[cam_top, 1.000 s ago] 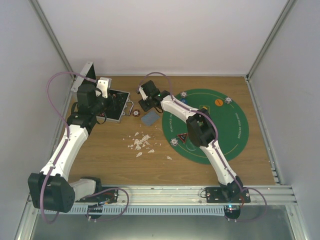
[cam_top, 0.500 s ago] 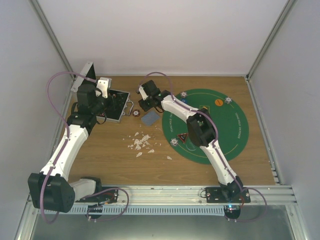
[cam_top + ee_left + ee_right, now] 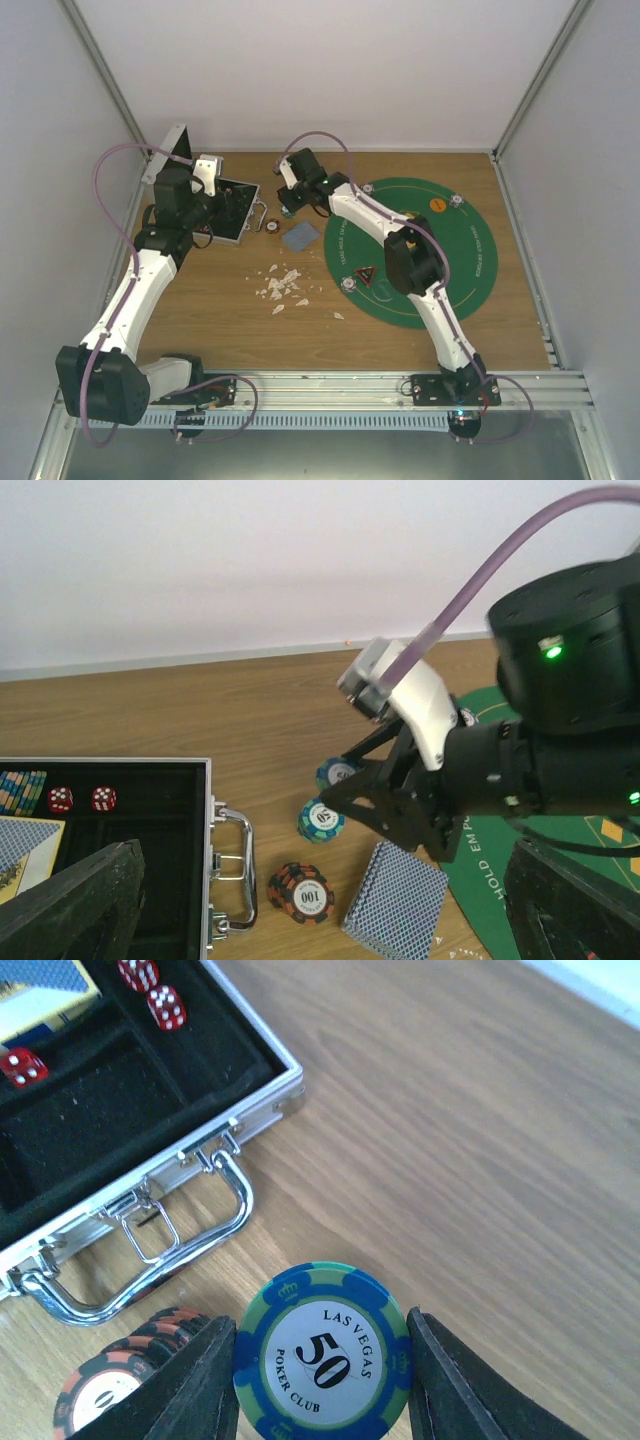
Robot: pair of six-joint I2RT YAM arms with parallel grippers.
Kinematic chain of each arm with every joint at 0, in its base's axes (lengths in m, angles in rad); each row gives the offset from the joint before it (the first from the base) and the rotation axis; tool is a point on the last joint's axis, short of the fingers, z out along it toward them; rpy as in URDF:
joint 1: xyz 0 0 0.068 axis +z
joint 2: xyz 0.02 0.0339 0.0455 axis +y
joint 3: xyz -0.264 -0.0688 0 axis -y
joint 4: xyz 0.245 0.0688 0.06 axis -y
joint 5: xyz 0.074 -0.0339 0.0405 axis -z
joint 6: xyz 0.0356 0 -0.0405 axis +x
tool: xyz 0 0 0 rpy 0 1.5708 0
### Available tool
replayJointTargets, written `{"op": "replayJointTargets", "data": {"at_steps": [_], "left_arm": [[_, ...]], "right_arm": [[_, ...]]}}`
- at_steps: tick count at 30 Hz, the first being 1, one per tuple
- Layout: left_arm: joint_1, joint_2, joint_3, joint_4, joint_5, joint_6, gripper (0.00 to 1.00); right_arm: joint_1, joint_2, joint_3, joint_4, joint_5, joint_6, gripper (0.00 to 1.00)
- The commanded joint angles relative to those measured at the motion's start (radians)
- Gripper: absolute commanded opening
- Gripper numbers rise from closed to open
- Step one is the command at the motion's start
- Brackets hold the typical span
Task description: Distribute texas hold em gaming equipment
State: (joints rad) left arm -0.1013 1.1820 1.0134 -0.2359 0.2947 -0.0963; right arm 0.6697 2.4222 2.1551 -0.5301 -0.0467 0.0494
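Note:
My right gripper [image 3: 322, 1355] is shut on a blue-green "50" poker chip [image 3: 322, 1352], pinched edge to edge well above the wood. In the left wrist view that chip [image 3: 338, 771] sits between the right fingers. A second blue-green chip [image 3: 321, 820] lies just in front of it. A stack of orange-black chips [image 3: 300, 891] and the blue-backed deck of playing cards [image 3: 398, 898] lie on the wood by the case handle. My left gripper [image 3: 320, 910] hangs wide open over the case, holding nothing. The orange button [image 3: 437, 205] and red-black triangular token [image 3: 367, 275] rest on the green mat [image 3: 470, 255].
The open aluminium case [image 3: 228, 215] stands at the back left, with red dice [image 3: 80, 799] and a card pack inside. White crumbled scraps [image 3: 282, 284] lie on the wood in the middle. Single chips [image 3: 457, 201] sit along the mat's rim.
The right jaws have closed onto the blue-green chip. The right arm has risen straight up. The left arm has not moved.

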Motion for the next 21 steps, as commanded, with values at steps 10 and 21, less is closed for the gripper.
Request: {"op": "replayJointTargets", "data": {"at_steps": [10, 21], "left_arm": [[-0.007, 0.006, 0.007, 0.037, 0.006, -0.001, 0.98], [-0.008, 0.011, 0.007, 0.035, 0.007, 0.001, 0.98]], "right_arm": [[-0.194, -0.158, -0.248, 0.096, 0.024, -0.005, 0.36], [-0.275, -0.068, -0.212, 0.08, 0.034, -0.011, 0.36]]}}
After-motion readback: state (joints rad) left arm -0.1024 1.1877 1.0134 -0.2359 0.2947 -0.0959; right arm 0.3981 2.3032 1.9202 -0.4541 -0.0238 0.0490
